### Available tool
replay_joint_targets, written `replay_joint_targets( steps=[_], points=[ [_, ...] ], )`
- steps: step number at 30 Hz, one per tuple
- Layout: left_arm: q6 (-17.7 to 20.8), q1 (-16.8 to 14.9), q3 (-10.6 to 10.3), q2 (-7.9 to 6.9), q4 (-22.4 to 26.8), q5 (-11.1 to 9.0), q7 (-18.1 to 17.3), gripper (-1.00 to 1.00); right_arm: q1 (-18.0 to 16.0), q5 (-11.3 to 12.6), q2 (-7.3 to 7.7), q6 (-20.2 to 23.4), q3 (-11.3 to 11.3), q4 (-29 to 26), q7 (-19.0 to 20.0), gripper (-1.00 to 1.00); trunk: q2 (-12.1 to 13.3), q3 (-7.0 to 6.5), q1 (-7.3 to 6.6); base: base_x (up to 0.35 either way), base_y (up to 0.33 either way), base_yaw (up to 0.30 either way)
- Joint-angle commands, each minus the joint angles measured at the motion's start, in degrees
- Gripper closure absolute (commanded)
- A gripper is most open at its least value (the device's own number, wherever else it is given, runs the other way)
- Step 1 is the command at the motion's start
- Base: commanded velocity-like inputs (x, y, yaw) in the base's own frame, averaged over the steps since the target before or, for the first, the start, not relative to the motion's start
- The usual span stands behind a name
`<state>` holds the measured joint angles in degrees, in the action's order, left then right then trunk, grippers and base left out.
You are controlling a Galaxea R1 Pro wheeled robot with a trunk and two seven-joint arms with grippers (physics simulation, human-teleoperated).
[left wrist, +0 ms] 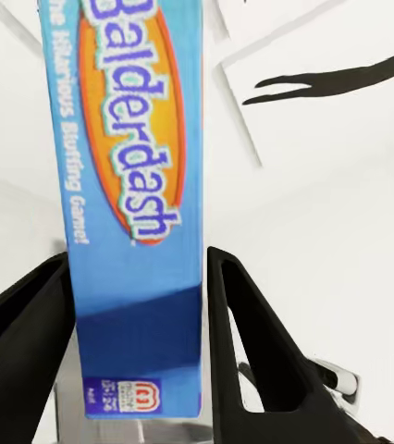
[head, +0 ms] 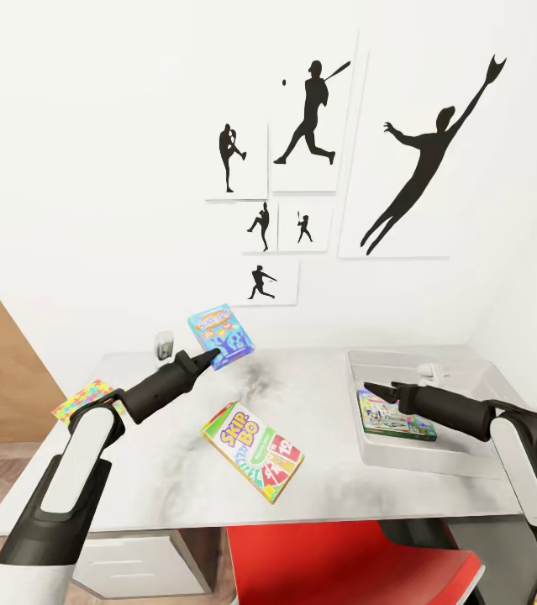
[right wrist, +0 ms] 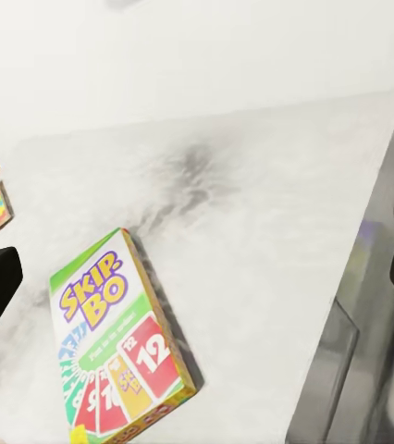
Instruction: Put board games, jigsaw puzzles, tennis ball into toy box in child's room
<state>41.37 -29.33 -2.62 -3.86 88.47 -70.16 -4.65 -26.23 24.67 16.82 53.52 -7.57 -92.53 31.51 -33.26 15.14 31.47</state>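
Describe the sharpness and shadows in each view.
Head view: evenly lit, sharp; the Skip-Bo box casts a soft shadow on the table. Left wrist view: the blue game box looms close, lettering slightly soft. Right wrist view: mildly blurred, table smudged grey.

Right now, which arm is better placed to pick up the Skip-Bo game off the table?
The right one. Its hand is empty and open beside the toy box, with the Skip-Bo game close below it. The left hand is already holding the blue game.
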Motion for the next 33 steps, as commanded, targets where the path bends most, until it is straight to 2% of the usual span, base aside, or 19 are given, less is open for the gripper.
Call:
replay_joint_targets(
  steps=[1, 4, 5, 9, 13, 16, 17, 21, 22, 27, 33],
  points=[
    [0.68, -1.11, -0.19, 0.17, -0.01, 0.06, 0.27, 1.00, -0.06, -0.15, 0.19, 0.31, -0.67, -0.02, 1.04, -1.00, -0.08, 0.09, 0.02, 0.000, 0.000, 0.000],
    [2.27, -3.88, -0.85, 1.21, -0.23, 0.08, 2.58, 1.00, -0.02, -0.15, 0.58, 0.33, -2.80, -0.02, 3.47, -1.00, -0.08, 0.09, 0.02, 0.000, 0.000, 0.000],
    [2.27, -3.88, -0.85, 1.21, -0.23, 0.08, 2.58, 1.00, -0.02, -0.15, 0.58, 0.33, -2.80, -0.02, 3.47, -1.00, -0.08, 0.09, 0.02, 0.000, 0.000, 0.000],
    [3.60, -6.18, -1.38, 3.45, -0.59, 0.08, 6.18, 1.00, 0.03, -0.15, 0.83, 0.34, -4.94, -0.02, 5.59, -1.00, -0.08, 0.09, 0.02, 0.000, 0.000, 0.000],
    [4.18, -7.17, -1.82, 5.01, -0.80, 0.10, 7.71, 1.00, 0.07, -0.15, 0.91, 0.35, -5.71, -0.02, 6.31, -1.00, -0.08, 0.09, 0.02, 0.000, 0.000, 0.000],
    [4.59, -7.79, -3.10, 6.29, -0.99, 0.10, 8.52, 1.00, 0.10, -0.15, 0.96, 0.35, -6.14, -0.02, 6.73, -1.00, -0.08, 0.09, 0.02, 0.000, 0.000, 0.000],
    [4.59, -7.79, -3.10, 6.29, -0.99, 0.10, 8.52, 1.00, 0.10, -0.15, 0.96, 0.35, -6.14, -0.02, 6.73, -1.00, -0.08, 0.09, 0.02, 0.000, 0.000, 0.000],
    [4.87, -8.81, -5.45, 7.55, -2.39, 0.00, 9.06, 1.00, 0.05, -0.15, 1.13, 0.38, -7.59, -0.02, 7.12, -1.00, -0.08, 0.09, 0.02, 0.000, 0.000, 0.000],
    [4.87, -8.81, -5.45, 7.55, -2.39, 0.00, 9.06, 1.00, 0.05, -0.15, 1.13, 0.38, -7.59, -0.02, 7.12, -1.00, -0.08, 0.09, 0.02, 0.000, 0.000, 0.000],
    [4.93, -10.18, -6.45, 8.90, -4.70, -0.22, 9.50, 1.00, 0.10, -0.15, 1.35, 0.68, -10.34, -0.02, 8.91, -1.00, -0.08, 0.09, 0.02, 0.000, 0.000, -0.034],
    [4.68, -11.34, -6.94, 9.34, -9.03, -0.48, 9.59, 1.00, -0.04, -0.15, 1.45, 3.51, -11.64, -0.01, 10.64, -1.00, -0.08, 0.07, 0.02, 0.000, 0.000, -0.191]
  ],
)
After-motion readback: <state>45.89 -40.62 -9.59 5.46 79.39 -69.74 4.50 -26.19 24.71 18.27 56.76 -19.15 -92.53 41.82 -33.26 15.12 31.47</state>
